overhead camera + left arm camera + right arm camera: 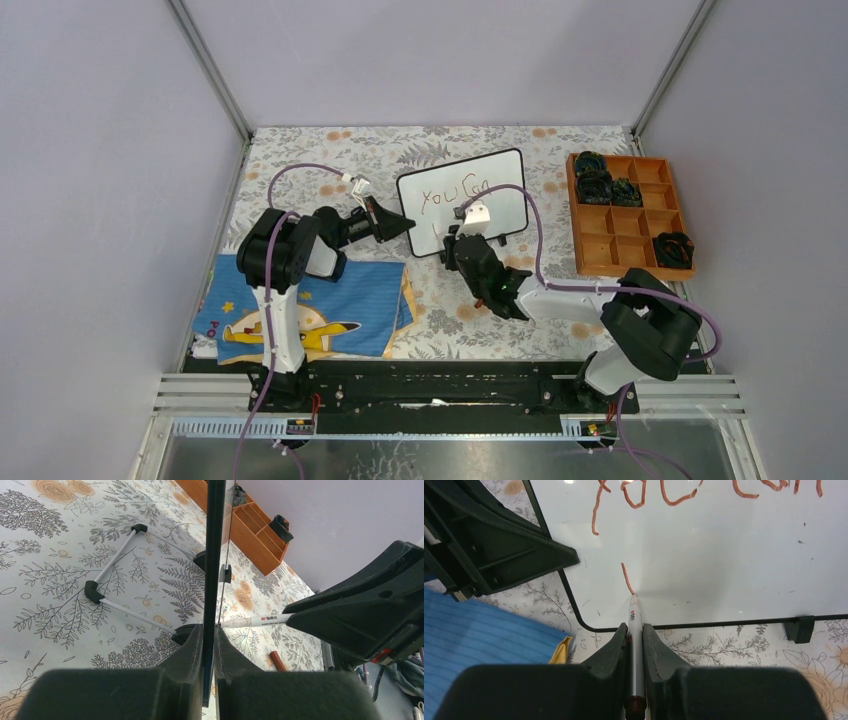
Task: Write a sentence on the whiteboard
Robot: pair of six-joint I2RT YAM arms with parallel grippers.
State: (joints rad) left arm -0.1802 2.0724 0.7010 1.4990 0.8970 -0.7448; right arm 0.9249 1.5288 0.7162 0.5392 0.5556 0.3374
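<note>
Whiteboard [505, 185] sits toward the far edge of the tabletop, about midway between the left and right edges, propped up on its thin folding stand [117, 555] and small black feet.

You have the left gripper [400, 226] closed on the board's left edge, with the frame pinched between its fingers to steady it. The right gripper [635, 630] is clamped around a white-barrelled marker [633, 612], and the tip touches the board low on its left side.

Of the sentence [452, 190], the top line is down in reddish-brown ink and reads "You Can". Below it you have only one short slanted stroke, which ends right at the marker tip. I judge the job to be about halfway: the whole second line is left, and there is bare white board to the right of the tip for it.

The table is covered with a pale floral cloth [450, 320]. A blue cartoon-print fabric [320, 300] lies by the near left corner, beside the left arm. An orange compartment tray [578, 215] sits at the far right corner with dark items in several cells; you cannot tell what they are. Plain grey walls close in the left, far and right sides.
</note>
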